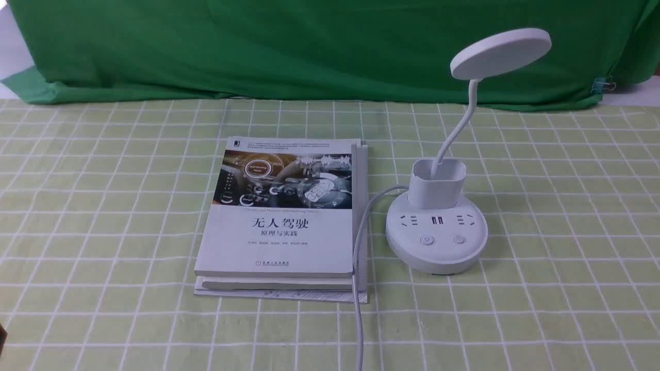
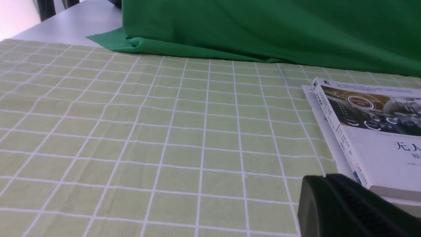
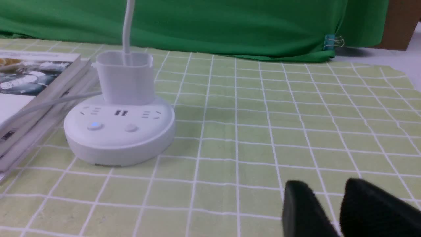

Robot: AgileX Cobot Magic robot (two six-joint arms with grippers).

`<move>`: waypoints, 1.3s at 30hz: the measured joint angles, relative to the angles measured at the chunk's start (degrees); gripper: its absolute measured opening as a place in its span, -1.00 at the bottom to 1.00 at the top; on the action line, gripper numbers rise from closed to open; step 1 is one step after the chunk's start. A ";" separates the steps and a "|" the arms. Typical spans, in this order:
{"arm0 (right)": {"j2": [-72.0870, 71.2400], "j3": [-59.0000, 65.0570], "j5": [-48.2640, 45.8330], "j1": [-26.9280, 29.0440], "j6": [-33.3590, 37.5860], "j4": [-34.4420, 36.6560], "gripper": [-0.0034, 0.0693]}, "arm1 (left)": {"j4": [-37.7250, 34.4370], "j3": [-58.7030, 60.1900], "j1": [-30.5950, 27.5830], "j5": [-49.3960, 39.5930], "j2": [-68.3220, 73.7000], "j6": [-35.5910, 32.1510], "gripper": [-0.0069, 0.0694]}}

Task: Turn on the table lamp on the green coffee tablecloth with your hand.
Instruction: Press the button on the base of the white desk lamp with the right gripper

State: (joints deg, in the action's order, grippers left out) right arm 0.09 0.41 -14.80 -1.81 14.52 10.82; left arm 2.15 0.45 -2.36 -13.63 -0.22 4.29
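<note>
The white table lamp (image 1: pixel 437 234) stands on the green coffee tablecloth (image 1: pixel 567 206), right of centre. Its disc head (image 1: pixel 500 53) is up on the gooseneck and looks unlit. Its round base carries two buttons (image 1: pixel 427 240). In the right wrist view the base (image 3: pixel 120 144) is ahead, and its left button (image 3: pixel 95 125) glows faintly blue. My right gripper (image 3: pixel 329 191) hovers low over the cloth well short of the base, its jaws a narrow gap apart and empty. My left gripper (image 2: pixel 325 177) is shut and empty beside the book. Neither gripper shows in the front view.
A stack of white books (image 1: pixel 286 216) lies left of the lamp and shows in the left wrist view (image 2: pixel 378 131). The lamp's white cable (image 1: pixel 358 257) runs along the books' edge toward me. The dark green backdrop cloth (image 1: pixel 309 46) hangs behind, held by a clip (image 1: pixel 600 85).
</note>
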 joint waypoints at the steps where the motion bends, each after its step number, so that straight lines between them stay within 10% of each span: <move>1: 0.00 0.00 0.00 0.00 0.00 0.00 -0.24 | 0.00 0.00 0.00 0.00 0.00 0.00 -0.81; 39: 0.00 0.00 4.74 0.00 -6.07 0.00 -0.24 | 0.00 0.00 0.00 0.07 0.00 0.00 -0.81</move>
State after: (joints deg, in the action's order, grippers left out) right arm 0.09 0.41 -10.05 -1.81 8.45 10.82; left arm 2.15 0.45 -2.36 -13.56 -0.22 4.29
